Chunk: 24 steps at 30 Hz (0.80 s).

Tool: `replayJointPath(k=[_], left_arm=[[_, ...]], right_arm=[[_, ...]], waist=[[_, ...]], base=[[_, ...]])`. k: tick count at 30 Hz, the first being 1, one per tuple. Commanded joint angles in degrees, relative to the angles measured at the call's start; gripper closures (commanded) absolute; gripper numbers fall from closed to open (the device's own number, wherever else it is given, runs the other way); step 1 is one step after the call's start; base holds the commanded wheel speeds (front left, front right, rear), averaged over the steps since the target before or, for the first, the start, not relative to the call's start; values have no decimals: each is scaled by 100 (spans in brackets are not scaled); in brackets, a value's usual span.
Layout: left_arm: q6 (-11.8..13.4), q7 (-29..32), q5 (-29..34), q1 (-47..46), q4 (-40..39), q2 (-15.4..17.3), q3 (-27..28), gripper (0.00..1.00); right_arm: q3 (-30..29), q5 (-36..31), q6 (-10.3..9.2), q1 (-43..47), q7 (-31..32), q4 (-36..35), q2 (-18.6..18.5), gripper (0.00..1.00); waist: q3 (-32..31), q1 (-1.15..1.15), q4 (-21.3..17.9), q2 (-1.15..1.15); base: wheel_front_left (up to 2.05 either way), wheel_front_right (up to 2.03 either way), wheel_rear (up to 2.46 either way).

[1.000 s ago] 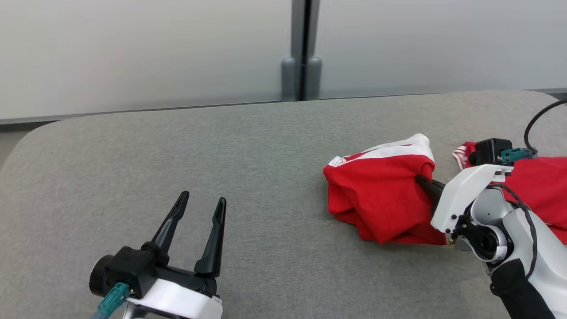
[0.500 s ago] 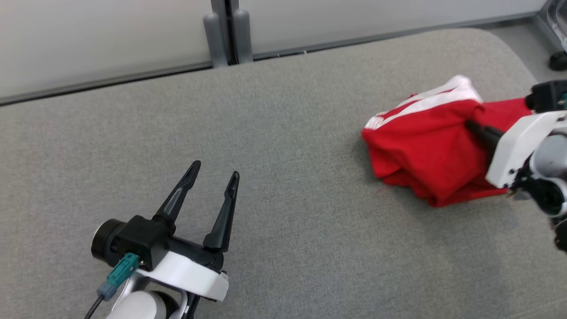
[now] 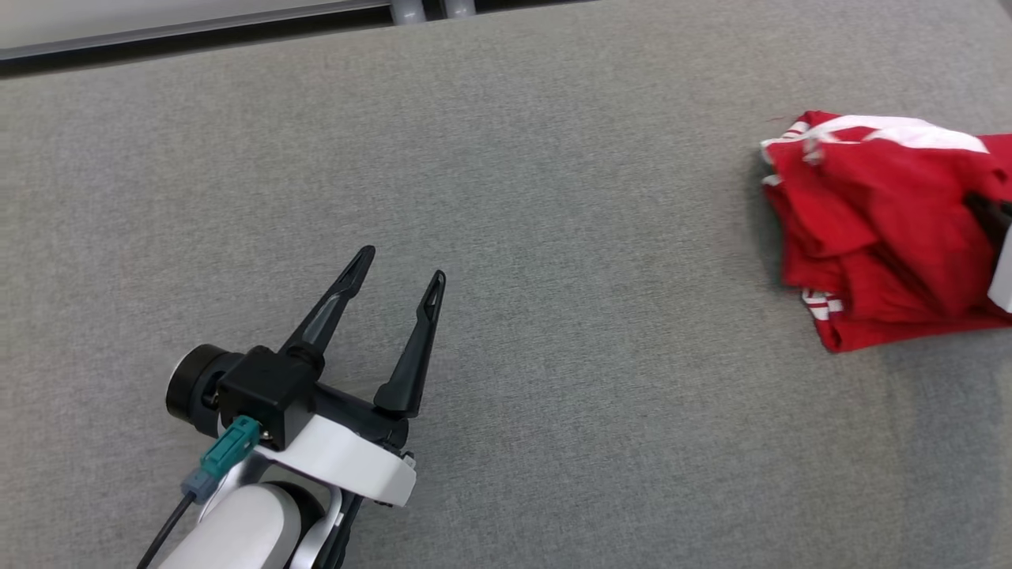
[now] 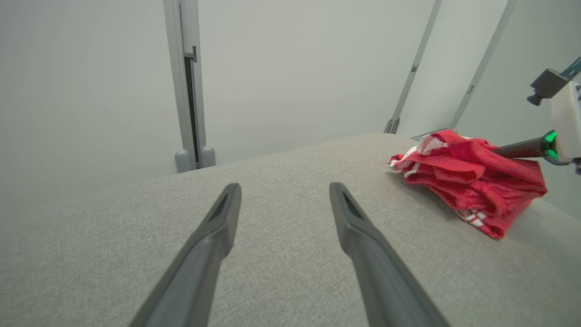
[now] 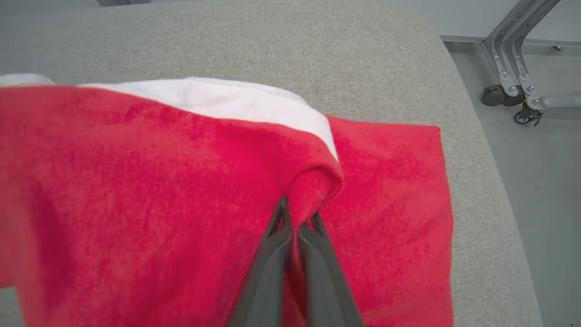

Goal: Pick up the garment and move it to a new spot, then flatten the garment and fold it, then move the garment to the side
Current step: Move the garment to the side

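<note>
1. Since a second earlier, the head camera had tipped down and swung, so most of the wall left its top edge and the garment (image 3: 870, 229) sat farther right in frame. That shift belonged partly to the camera and partly to the garment's own move to the right.
2. The garment itself had also changed: its heap looked more gathered, with striped trim now at its lower edge.
3. The right end effector (image 5: 298, 209) was clamped on a raised fold of red cloth, its jaws together.
4. The left end effector (image 3: 403, 264) hung over bare table (image 3: 553, 197) with its jaws apart and empty, well apart from the garment.
5. Judged from this, the pick-up-and-move step was under way. Flattening and folding had not begun, and the idle left arm would be needed for them.
6. The head view cut the garment off at its right edge and hid the pinch.
7. The right wrist view showed the pinch plainly, plus a flat red panel lying on the table near its rounded end, with a castor (image 5: 494, 96) on the floor beyond.
8. The left wrist view gave the side profile: the heap appeared to rest on the table below the grip, though that was not certain.
</note>
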Motion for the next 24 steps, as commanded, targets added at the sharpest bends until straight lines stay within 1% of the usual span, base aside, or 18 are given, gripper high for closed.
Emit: replayJointPath(k=[1, 2, 3, 7, 10, 13, 15, 20, 24], left_arm=[[-32, -36, 12, -84, 25, 1, 10, 0], [-37, -57, -2, -89, 49, -10, 6, 0], [-42, -67, -19, -79, 71, -17, 6, 0], [-10, -170, -56, 28, 152, -45, 17, 0], [38, -246, -110, 125, 195, -25, 86, 0], [113, -329, -155, 222, 160, 32, 198, 0], [186, -366, -210, 333, 113, 106, 312, 0], [412, -408, -367, 672, -24, 285, 634, 0], [558, -436, -551, 956, -179, 409, 909, 0]], right_arm=[[-22, -38, 0, -90, -104, 220, -42, 70], [-11, -72, 0, -105, -157, 413, -9, 53], [-18, -113, 0, -130, -220, 591, 17, 0], [-79, -370, 0, -310, -591, 1281, 85, 0], [-171, -555, 0, -441, -1104, 1575, 173, 0], [-328, -680, 0, -575, -1700, 1720, 239, 0], [-392, -682, 0, -574, -2008, 1647, 366, 0], [-575, -667, 0, -330, -2578, 1269, 470, 0], [-797, -637, 0, 24, -2872, 673, 554, 0]], waist=[[14, 0, 77, 0], [-13, 0, 104, 0], [-52, 0, 128, 0], [-273, 0, 194, 0], [-506, 0, 240, 0], [-752, 0, 292, 0], [-933, 0, 325, 0], [-1395, 0, 414, 0], [-1714, 0, 510, 0]], base=[[0, 0, 0], [0, 0, 0], [0, 0, 0], [0, 0, 0], [0, 0, 0], [0, 0, 0], [0, 0, 0], [0, 0, 0], [0, 0, 0]])
